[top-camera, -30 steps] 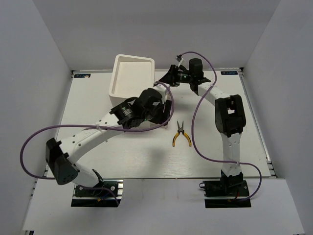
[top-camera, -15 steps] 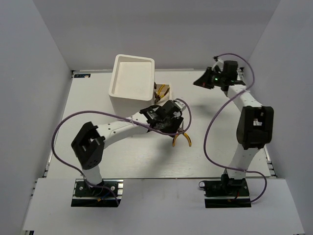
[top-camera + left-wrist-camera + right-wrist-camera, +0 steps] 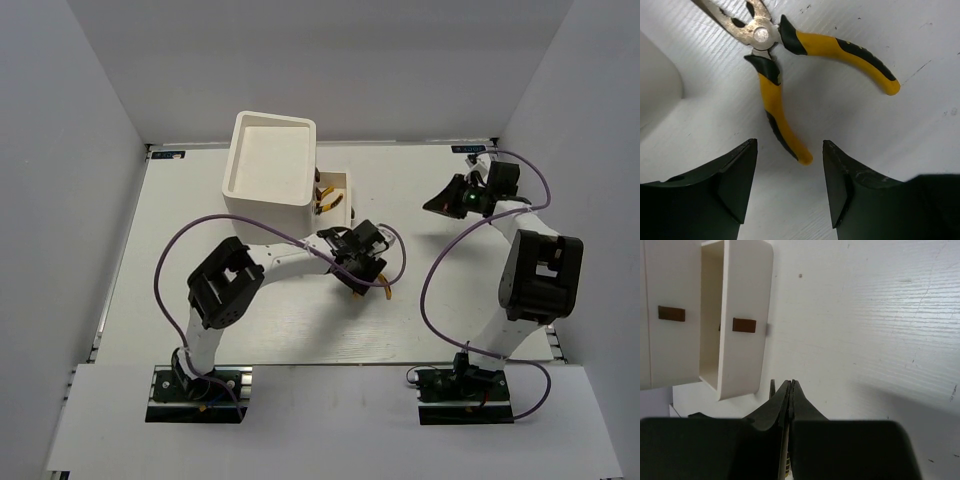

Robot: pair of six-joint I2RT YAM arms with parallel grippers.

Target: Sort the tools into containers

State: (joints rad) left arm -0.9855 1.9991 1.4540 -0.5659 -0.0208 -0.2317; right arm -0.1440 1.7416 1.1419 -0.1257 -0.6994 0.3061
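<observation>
A pair of yellow-handled pliers (image 3: 771, 86) lies flat on the white table, handles spread. My left gripper (image 3: 790, 150) hangs just above it, open, with one handle's tip between the fingertips and nothing gripped. From the top view the left gripper (image 3: 362, 268) covers most of those pliers (image 3: 384, 290). The white cabinet (image 3: 268, 165) stands at the back left with one drawer (image 3: 346, 196) pulled out; a second yellow-handled pair (image 3: 324, 194) lies inside. My right gripper (image 3: 445, 200) is shut and empty, to the right of the drawer.
In the right wrict view the open drawer (image 3: 742, 355) with its brown knob (image 3: 744, 325) juts out beside a closed drawer's knob (image 3: 671, 313). The right gripper (image 3: 791, 386) points at it. Purple cables loop round both arms.
The left gripper has swung from beside the cabinet down over the table pliers. The right arm has pulled back to the right from the drawer and shut its jaws. The drawer now shows open.
</observation>
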